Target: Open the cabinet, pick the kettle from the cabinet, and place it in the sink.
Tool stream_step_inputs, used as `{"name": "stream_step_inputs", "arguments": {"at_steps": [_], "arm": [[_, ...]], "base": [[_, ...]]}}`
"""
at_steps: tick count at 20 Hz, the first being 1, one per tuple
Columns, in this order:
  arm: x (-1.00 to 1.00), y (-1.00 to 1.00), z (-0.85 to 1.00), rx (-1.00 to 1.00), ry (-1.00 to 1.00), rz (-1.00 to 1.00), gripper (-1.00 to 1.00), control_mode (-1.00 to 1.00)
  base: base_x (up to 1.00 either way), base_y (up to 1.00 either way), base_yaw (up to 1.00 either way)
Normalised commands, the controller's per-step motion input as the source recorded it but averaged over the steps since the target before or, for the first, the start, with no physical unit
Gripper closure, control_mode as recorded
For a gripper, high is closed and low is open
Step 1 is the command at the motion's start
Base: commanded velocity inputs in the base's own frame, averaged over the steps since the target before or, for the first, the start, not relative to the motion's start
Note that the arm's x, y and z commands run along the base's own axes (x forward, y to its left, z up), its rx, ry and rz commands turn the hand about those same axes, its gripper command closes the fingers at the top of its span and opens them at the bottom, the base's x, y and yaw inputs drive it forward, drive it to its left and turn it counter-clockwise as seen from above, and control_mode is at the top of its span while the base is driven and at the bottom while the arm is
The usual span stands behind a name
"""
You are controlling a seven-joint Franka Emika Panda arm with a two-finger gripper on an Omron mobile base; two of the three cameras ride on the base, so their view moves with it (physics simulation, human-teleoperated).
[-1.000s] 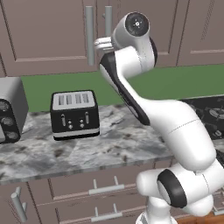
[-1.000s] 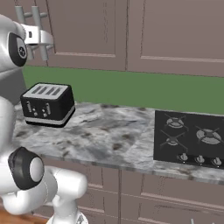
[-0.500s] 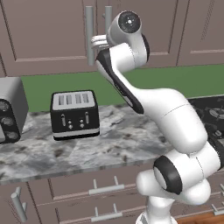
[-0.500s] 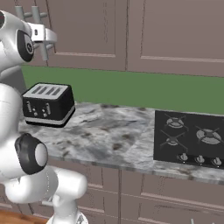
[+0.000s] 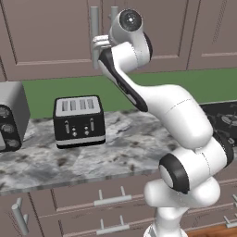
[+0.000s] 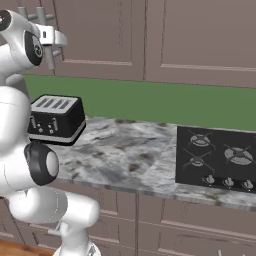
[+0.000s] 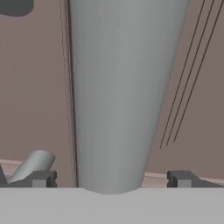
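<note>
The cabinet (image 5: 46, 41) is a mauve-brown wall unit with both doors closed and two vertical grey bar handles side by side. My gripper (image 5: 99, 41) is up at the right handle, open. In the hand view that handle (image 7: 118, 96) stands between my two dark fingertips (image 7: 43, 178), very close, and my gripper (image 7: 113, 179) is not closed on it. From the right base view my gripper (image 6: 52, 37) sits against the same handle (image 6: 50, 59). The kettle is hidden behind the closed doors. The sink is out of view.
A black and silver toaster (image 5: 77, 121) stands on the grey marbled counter (image 5: 125, 148) below my hand. A silver appliance (image 5: 9, 120) sits at the far left, a black cooktop (image 6: 220, 157) to the right. Drawers (image 5: 111, 199) run under the counter.
My hand has moved a little left and closer to the cabinet, bringing the handle between the fingers. The jaws have stayed open, and the doors have not moved.
</note>
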Motion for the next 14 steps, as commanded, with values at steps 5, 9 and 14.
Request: {"name": "stream_step_inputs", "arguments": {"at_steps": [5,9,14], "arm": [[0.3,0.09,0.0,0.0,0.05,-0.02,-1.0,-1.0],[0.28,0.11,-0.02,-0.01,0.04,-0.06,1.0,-1.0],[0.24,0.12,-0.04,-0.01,0.02,-0.1,1.0,-1.0]], "base": [[0.0,0.0,0.0],[0.0,0.0,0.0],[0.0,0.0,0.0]]}}
